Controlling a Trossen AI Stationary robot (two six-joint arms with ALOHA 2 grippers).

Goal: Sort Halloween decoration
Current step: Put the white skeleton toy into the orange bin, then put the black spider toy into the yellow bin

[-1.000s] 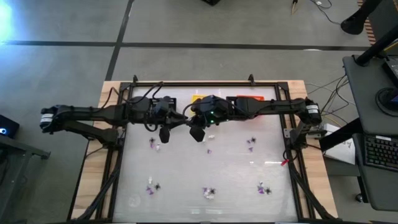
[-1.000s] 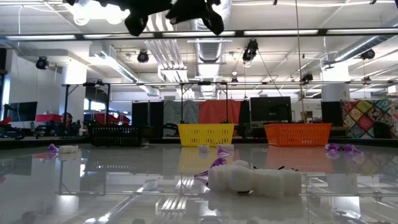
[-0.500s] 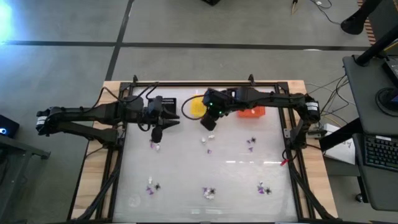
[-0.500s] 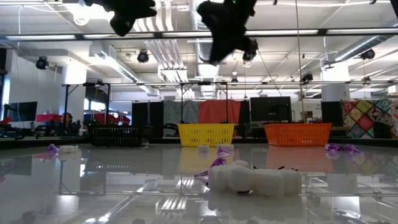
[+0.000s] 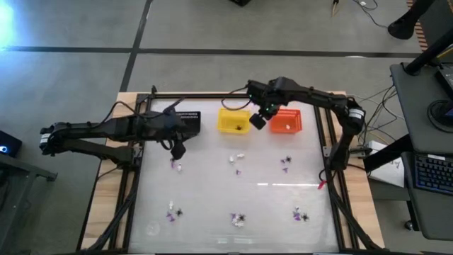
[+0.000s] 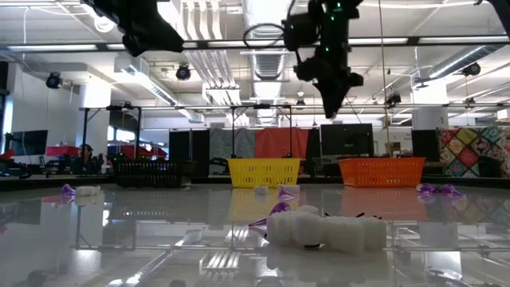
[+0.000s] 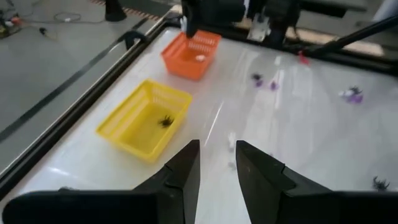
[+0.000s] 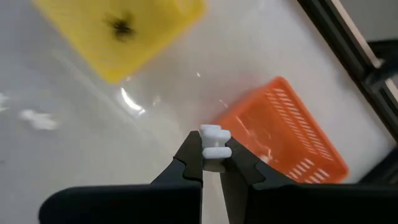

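The right gripper (image 5: 258,121) hangs near the top middle of the high view, in the gap between the yellow basket (image 5: 221,126) and the orange basket (image 5: 289,127). Its two fingers are pinched tight on a small white trinket (image 8: 213,144), which sticks up out of the fingertips in the right wrist view. In that view the orange basket sits just past the tips and off to one side, so the trinket is close to it but does not look to be over it yet. My guess is the white piece belongs in the orange basket, since something white already lies inside it in the left wrist view. If so, the arm needs only a short slide toward the right of the high view before letting go.

The yellow basket holds a little black spider (image 7: 165,121).

The left gripper (image 5: 177,149) is at the left of the high view, below the black basket (image 5: 188,121). Its fingers (image 7: 184,172) stand a little apart with nothing between them. A purple and white trinket (image 5: 175,165) lies just under it in the high view, so this arm is the nearer one for that piece.

More trinkets are scattered over the table (image 5: 212,205), mostly toward the bottom of the high view, well apart from both grippers.
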